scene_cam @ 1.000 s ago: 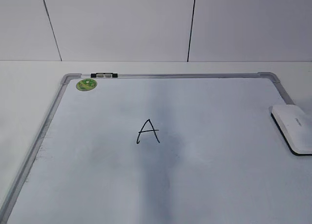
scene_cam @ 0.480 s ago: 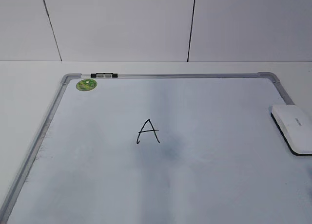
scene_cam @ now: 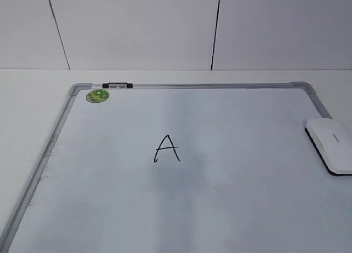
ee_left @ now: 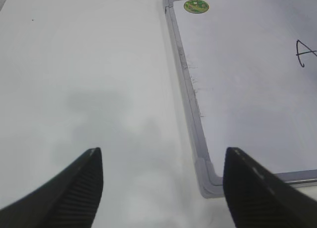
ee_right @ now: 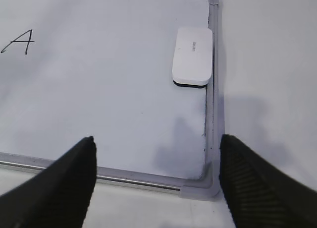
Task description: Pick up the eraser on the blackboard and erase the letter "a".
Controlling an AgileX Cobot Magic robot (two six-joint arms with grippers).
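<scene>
the right gripper point(ee_right: 156, 183) hangs with its jaws spread wide and empty above the near right corner of the blackboard point(ee_right: 148, 181), and the eraser point(ee_right: 193, 55) lies ahead of it, flat on the board and hard against the right frame rail, its long side running along the rail. the left gripper point(ee_left: 161, 188) is also spread apart and empty, over bare table beside the board's left frame, well away from the eraser. the only mark visible is a black letter "a" point(scene_cam: 166, 148) drawn as a capital near the board's middle, well apart from the eraser. the eraser looks like a light, rigid plastic block with a smooth, probably slippery shell, so i would pinch it across the short width, low on the side walls near the black base, centred along its length; the rail crowds one side, so one finger has little room there.
</scene>
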